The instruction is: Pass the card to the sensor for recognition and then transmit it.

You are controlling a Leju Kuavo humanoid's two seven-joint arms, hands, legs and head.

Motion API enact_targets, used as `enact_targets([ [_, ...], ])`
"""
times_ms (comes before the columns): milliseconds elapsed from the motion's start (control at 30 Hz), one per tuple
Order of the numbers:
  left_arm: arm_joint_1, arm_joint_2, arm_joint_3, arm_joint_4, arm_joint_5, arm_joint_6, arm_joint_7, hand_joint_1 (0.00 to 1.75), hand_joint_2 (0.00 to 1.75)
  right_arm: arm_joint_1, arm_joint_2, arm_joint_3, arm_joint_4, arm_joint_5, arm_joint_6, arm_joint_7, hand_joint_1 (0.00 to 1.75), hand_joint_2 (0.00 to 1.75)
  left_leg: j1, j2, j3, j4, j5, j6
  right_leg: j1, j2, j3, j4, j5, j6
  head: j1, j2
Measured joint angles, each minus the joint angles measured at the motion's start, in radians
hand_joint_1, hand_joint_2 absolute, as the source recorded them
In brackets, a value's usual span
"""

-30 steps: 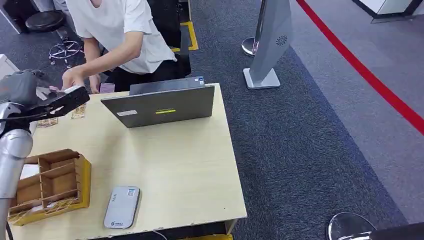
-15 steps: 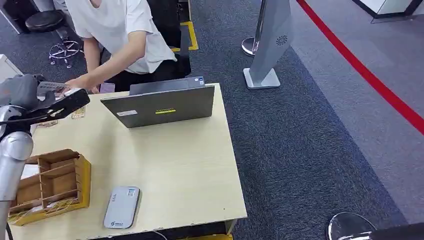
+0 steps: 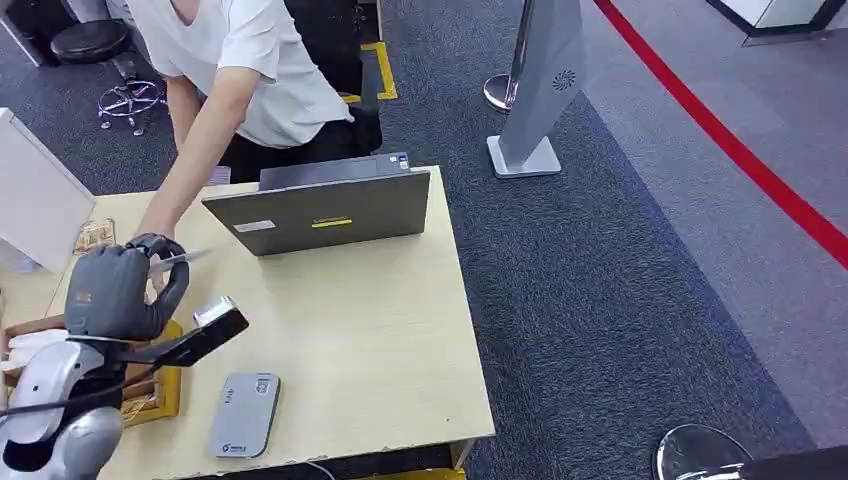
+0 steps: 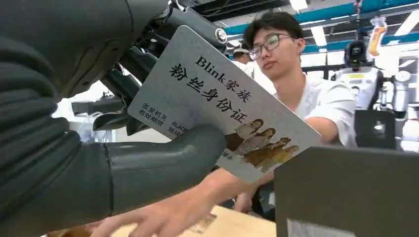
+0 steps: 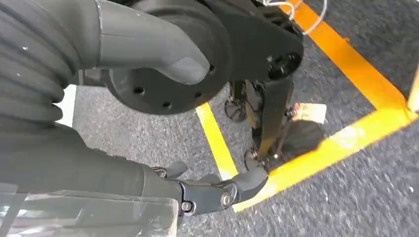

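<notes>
A: What has moved since the earlier frame?

B: The left hand (image 3: 125, 290) has come down from the desk's (image 3: 360, 340) far left corner to above the wooden divider box (image 3: 150, 395).

A: Its fingers?

B: The thumb and fingers (image 4: 123, 84) clamp a grey ID card (image 4: 222, 103), near the card reader (image 3: 243, 414). A person's hand (image 4: 148, 222) reaches beneath it.

A: The right hand (image 5: 148, 74)?

B: It hangs above the floor, its fingers loosely apart, holding nothing.

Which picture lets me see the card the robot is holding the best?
The left wrist view. There the card is close and face-on, with its print and picture clear, pinched by the left hand. The head view shows it as a thin sliver at that hand. The right wrist view faces the floor.
</notes>
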Motion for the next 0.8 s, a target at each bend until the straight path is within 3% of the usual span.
enact_targets([
  [267, 0.167, -0.008, -0.001, -0.039, 0.01, 0.01, -0.014, 1.75, 1.75, 0.003, 0.007, -0.026, -0.031, 0.029, 0.009, 0.0, 0.0, 1.75, 0.0, 0.0, 0.0, 0.0, 0.0, 0.0, 0.0, 0.0, 0.0, 0.0, 0.0, 0.0, 0.0, 0.0],
  [533, 0.247, -0.014, -0.001, -0.037, 0.02, 0.006, -0.013, 1.75, 1.75, 0.004, 0.009, -0.039, -0.044, 0.048, 0.016, 0.0, 0.0, 1.75, 0.0, -0.001, 0.0, 0.0, 0.0, 0.0, 0.0, -0.001, 0.0, 0.0, 0.0, 0.0, 0.0, 0.0],
  [800, 0.311, 0.002, 0.003, 0.026, 0.068, -0.065, 0.042, 1.75, 1.75, 0.005, 0.009, -0.044, -0.048, 0.09, 0.021, -0.004, 0.0, 1.75, 0.0, -0.002, 0.0, 0.0, 0.0, 0.0, 0.0, -0.002, 0.0, 0.0, 0.0, 0.0, 0.0, 0.0],
])
